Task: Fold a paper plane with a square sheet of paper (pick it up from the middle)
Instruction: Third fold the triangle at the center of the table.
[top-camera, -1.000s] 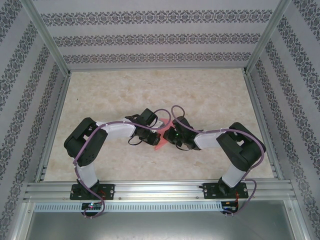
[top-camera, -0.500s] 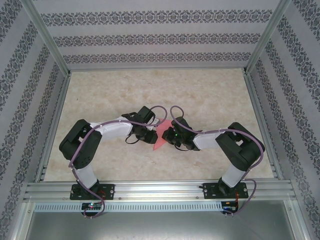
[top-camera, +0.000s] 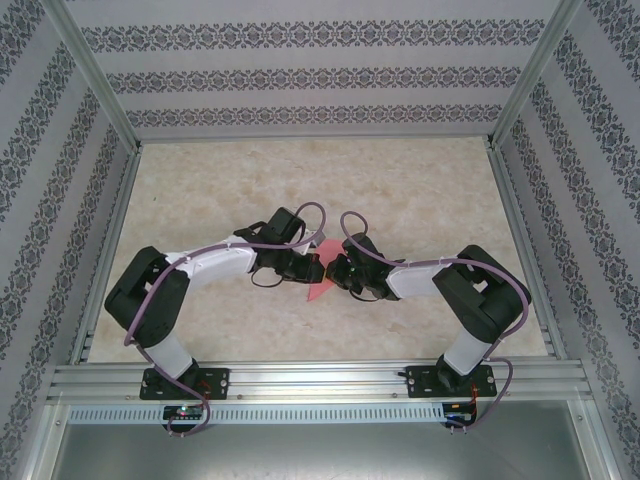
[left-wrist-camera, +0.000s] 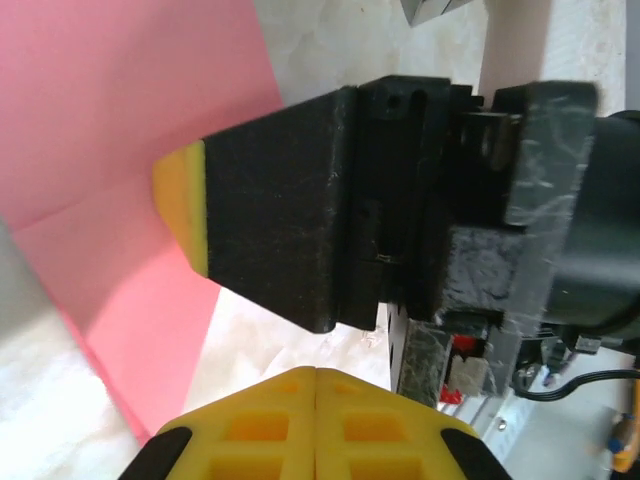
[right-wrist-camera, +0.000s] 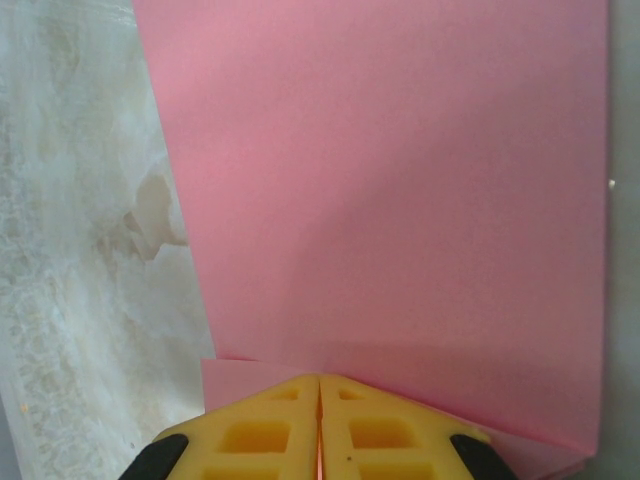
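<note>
Paper (top-camera: 322, 291), pink with a fold line across it, lies on the desk (top-camera: 420, 190) in the middle, between the two arms. The left gripper (left-wrist-camera: 316, 405) has its yellow fingers pressed together with nothing between them, just beside the paper. The right gripper (right-wrist-camera: 320, 425) is pressed together too, its tips at the paper's edge. I cannot tell if it pinches the paper.

Open marble tabletop (top-camera: 400, 180) across the upper half of the top view. Tight at centre, with left gripper (top-camera: 313, 268) and right gripper (top-camera: 337, 272) almost tip to tip over the pink paper sheet (top-camera: 320, 291). Blocked lower left and lower right by left arm (top-camera: 150, 295) and right arm (top-camera: 485, 290); hemmed sideways by frame rails (top-camera: 108, 240).
</note>
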